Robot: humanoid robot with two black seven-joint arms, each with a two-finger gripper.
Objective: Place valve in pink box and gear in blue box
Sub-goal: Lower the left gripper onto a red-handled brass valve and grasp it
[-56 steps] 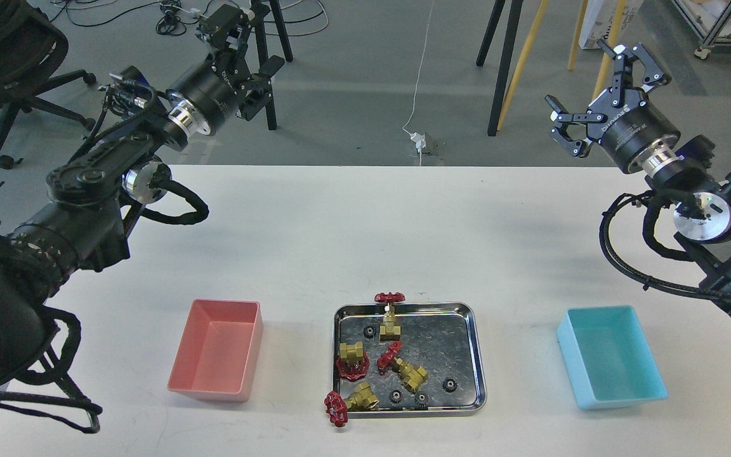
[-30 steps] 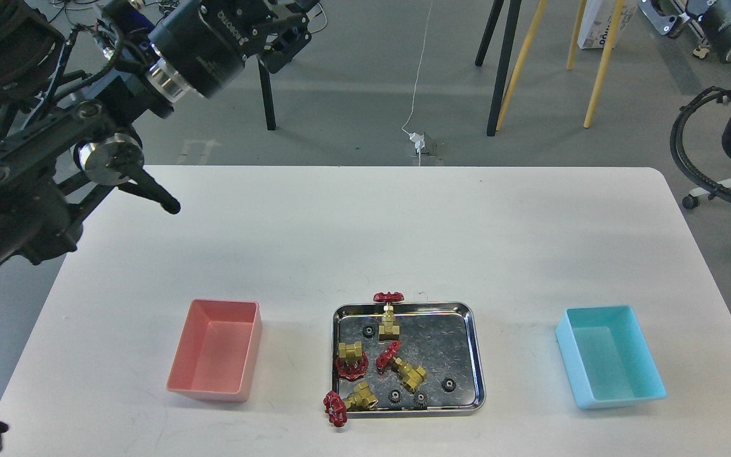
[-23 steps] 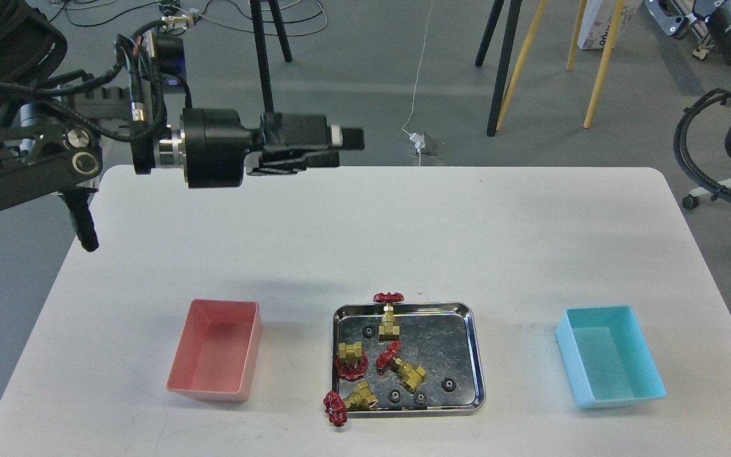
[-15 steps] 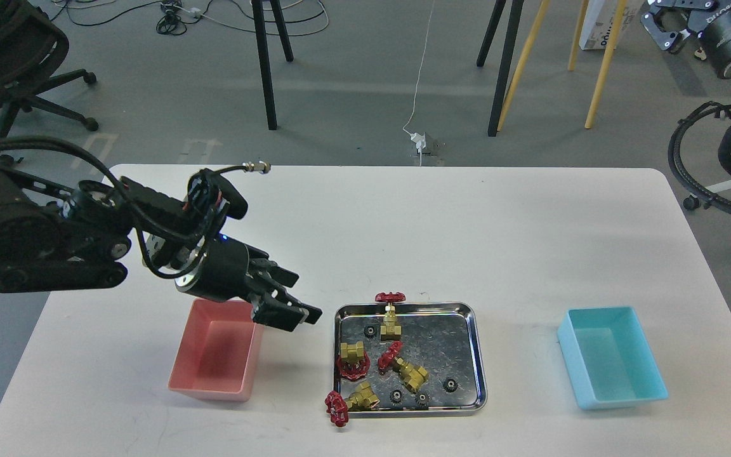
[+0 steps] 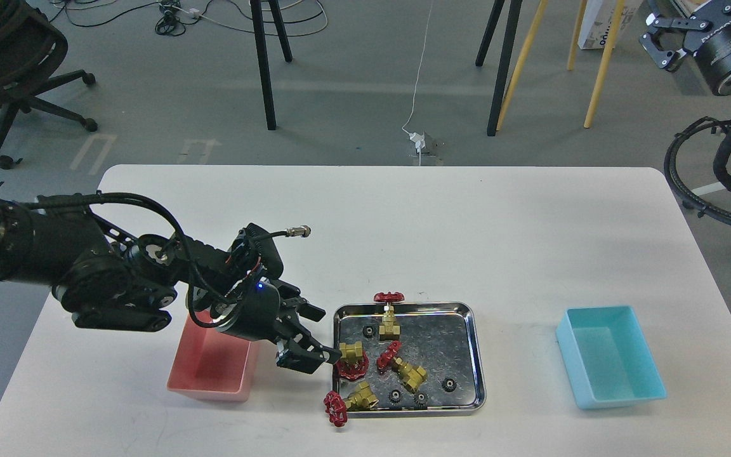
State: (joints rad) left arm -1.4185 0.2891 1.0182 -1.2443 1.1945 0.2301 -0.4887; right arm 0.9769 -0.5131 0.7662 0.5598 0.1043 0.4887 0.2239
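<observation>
Left gripper (image 5: 315, 336) is low over the near-left part of the worktop, between the pink box (image 5: 213, 371) and the steel tray (image 5: 476, 355), fingers spread apart and pointing at the tray's left side. One fingertip is right by the red handwheel of the nearest valve (image 5: 351, 358), which lies against the tray's left wall; can't tell if it touches. The left arm crosses over the pink box's far end; what shows of the box looks empty. Second valve (image 5: 391, 317) lies at the tray's far rim, third valve (image 5: 402, 368) lies mid-tray, fourth valve (image 5: 348, 401) hangs over the tray's near-left corner with its wheel out on the table (image 5: 403, 222). A gear (image 5: 448, 384) lies toward the tray's right side, with a few more black ones along its near edge. Blue box (image 5: 613, 358) sits empty near the right edge. Right gripper (image 5: 676, 32) is raised beyond the far-right corner, partly cut off by the frame; its jaws look open.
</observation>
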